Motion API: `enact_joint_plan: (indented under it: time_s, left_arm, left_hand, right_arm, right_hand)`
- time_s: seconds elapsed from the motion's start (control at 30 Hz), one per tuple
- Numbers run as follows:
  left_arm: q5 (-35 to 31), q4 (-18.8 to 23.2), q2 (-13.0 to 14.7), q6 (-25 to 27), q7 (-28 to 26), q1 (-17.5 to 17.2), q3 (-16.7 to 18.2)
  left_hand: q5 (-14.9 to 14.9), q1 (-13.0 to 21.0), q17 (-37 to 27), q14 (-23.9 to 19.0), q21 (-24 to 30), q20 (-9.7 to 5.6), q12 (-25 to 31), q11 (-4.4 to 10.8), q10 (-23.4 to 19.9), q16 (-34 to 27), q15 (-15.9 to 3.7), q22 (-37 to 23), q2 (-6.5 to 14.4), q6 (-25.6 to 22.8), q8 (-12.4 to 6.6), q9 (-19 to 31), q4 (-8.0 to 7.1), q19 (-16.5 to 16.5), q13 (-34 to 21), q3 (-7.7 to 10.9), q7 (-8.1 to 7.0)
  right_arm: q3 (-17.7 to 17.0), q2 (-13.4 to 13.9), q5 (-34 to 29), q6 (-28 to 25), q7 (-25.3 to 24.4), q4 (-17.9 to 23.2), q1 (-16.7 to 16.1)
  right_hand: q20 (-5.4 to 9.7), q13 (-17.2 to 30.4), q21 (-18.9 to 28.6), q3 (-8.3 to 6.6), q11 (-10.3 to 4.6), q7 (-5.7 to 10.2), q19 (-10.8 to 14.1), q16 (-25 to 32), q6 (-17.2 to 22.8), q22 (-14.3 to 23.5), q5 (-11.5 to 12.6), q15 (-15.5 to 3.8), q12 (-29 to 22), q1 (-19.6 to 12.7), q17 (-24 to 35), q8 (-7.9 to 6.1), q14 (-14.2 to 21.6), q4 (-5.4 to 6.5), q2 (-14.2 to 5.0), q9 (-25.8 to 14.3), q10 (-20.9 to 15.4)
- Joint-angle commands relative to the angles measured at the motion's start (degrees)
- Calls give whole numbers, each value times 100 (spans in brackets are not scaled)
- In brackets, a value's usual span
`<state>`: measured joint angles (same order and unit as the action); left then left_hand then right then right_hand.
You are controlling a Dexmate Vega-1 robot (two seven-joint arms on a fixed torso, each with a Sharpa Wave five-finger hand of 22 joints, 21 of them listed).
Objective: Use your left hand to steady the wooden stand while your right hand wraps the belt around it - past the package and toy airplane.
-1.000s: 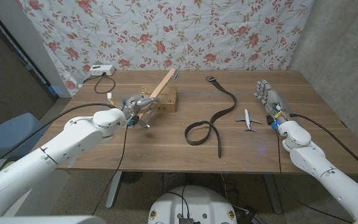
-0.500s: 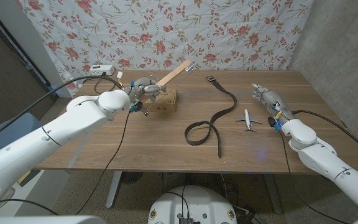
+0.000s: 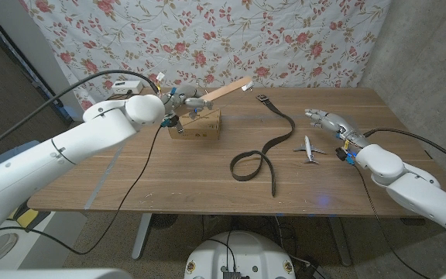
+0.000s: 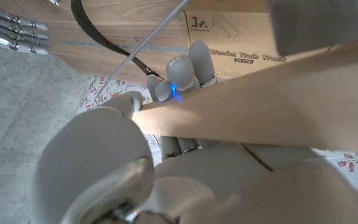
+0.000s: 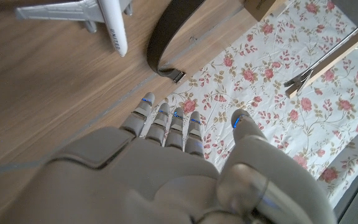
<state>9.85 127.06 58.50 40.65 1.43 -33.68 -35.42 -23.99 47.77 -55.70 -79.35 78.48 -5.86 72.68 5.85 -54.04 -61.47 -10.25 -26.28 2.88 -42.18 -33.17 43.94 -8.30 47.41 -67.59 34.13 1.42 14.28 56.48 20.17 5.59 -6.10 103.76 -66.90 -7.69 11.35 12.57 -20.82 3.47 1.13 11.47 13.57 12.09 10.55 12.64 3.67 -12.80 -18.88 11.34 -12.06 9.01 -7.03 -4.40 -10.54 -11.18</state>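
Note:
The wooden stand [image 3: 221, 91], a pale slanted bar with a metal fitting at its far tip, is gripped at its near end by my left hand [image 3: 183, 101], above the cardboard package [image 3: 199, 123]. In the left wrist view the bar [image 4: 260, 99] crosses my left hand [image 4: 179, 130], with the package [image 4: 229, 37] beyond it. The dark belt [image 3: 273, 143] lies loose mid-table, curled into a loop at its near end. The toy airplane [image 3: 309, 148] sits to its right. My right hand [image 3: 327, 119] hovers just behind the airplane, fingers spread and holding nothing. The right wrist view shows this hand [image 5: 166, 162] near the airplane [image 5: 98, 18] and the belt [image 5: 173, 31].
A white power strip [image 3: 126, 85] with its cable lies at the table's back left. A floral cloth [image 3: 231, 39] hangs behind the table. A grey wall [image 3: 432, 70] stands close on the right.
My left hand has lifted the stand's bar higher above the package, and the bar now slants flatter. My right hand has turned and reached left, behind the airplane.

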Motion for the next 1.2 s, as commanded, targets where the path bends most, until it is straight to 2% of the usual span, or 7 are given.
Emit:
enact_joint_plan:
  time_s: [0.03, 0.17, 0.27, 0.47, 0.7, 0.9, 1.2]
  left_arm:
    - [-823, 414, 160, 210, 756, 451, -269]
    - [-1275, 638, 237, 404, 989, 588, -452]
    - [-1952, 881, 288, 746, 1250, 808, -821]
    - [-3086, 1182, 328, 1087, 1769, 1043, -1322]
    - [-4208, 1340, 286, 1135, 2197, 987, -1507]
    - [-4839, 1384, 215, 954, 2356, 686, -1335]
    - [-5380, 1365, 38, 611, 2514, 152, -876]
  left_hand:
    - [-89, -338, 24, -73, 27, -200, 1623, 178, 301, -51, -67, 3, 165, -94, -56, 0, -138, -83, -374, 193, -51]
    - [-154, -390, 43, -64, 30, -177, 1674, 160, 359, -65, -61, 12, 82, -121, -57, -52, -140, -130, -373, 184, -111]
    - [-211, -414, 79, -45, 34, -171, 1703, 161, 375, -55, -62, 22, 54, -131, -75, -58, -139, -142, -372, 199, -119]
    - [-300, -456, 79, -93, 43, -170, 1731, 146, 369, -105, -55, 39, 14, -107, -168, 60, -142, -151, -370, 225, -124]
    - [-373, -498, 148, -47, 53, -164, 1745, 136, 349, -77, -59, 41, -15, -96, -193, 67, -148, -172, -370, 246, -141]
    - [-424, -520, 128, -81, 48, -163, 1745, 147, 352, -127, -63, 74, -31, -114, -202, 37, -144, -168, -370, 266, -138]
    - [-518, -563, 159, -92, 62, -162, 1745, 156, 341, -165, -62, 103, -59, -107, -247, 42, -137, -187, -370, 306, -139]
  right_arm:
    - [-275, 941, -685, -857, -60, 1307, -561]
    - [-302, 1193, -948, -1253, -31, 1696, -669]
    - [-282, 1318, -1041, -1409, 92, 1869, -693]
    - [-180, 1423, -1201, -1676, 230, 2110, -705]
    - [89, 1582, -1597, -2206, 409, 2522, -533]
    - [531, 1579, -2084, -2707, 694, 2854, -161]
    - [1181, 1350, -2889, -3251, 1001, 3077, 341]
  right_hand:
    - [-34, 13, 15, 71, 27, 15, 17, 40, 47, 13, -38, -34, -13, 43, 28, 10, 47, 0, 114, -20, -104]
    - [-38, 17, 21, 105, 50, 8, 37, 49, 46, 15, -51, -59, -14, 67, 39, 16, 67, -5, 163, -21, -121]
    - [-38, 19, 20, 119, 49, 4, 38, 44, 35, 15, -56, -74, -12, 75, 44, 23, 55, -8, 185, -22, -122]
    - [-35, 25, 19, 151, 61, -7, 42, 41, 26, 17, -64, -107, -8, 86, 57, 31, 46, -19, 231, -25, -130]
    - [27, 55, 97, 214, 137, -92, 260, 221, 141, 32, -50, -300, -56, 72, 157, -1, 399, -43, 255, -36, -320]
    - [53, 71, 111, 223, 138, -93, 303, 279, 216, 38, -34, -387, -53, 30, 203, -25, 485, -69, 261, -39, -322]
    - [109, 101, 138, 190, 103, -96, 391, 375, 330, 44, 16, -463, -78, -130, 297, -63, 583, -140, 220, -43, -401]
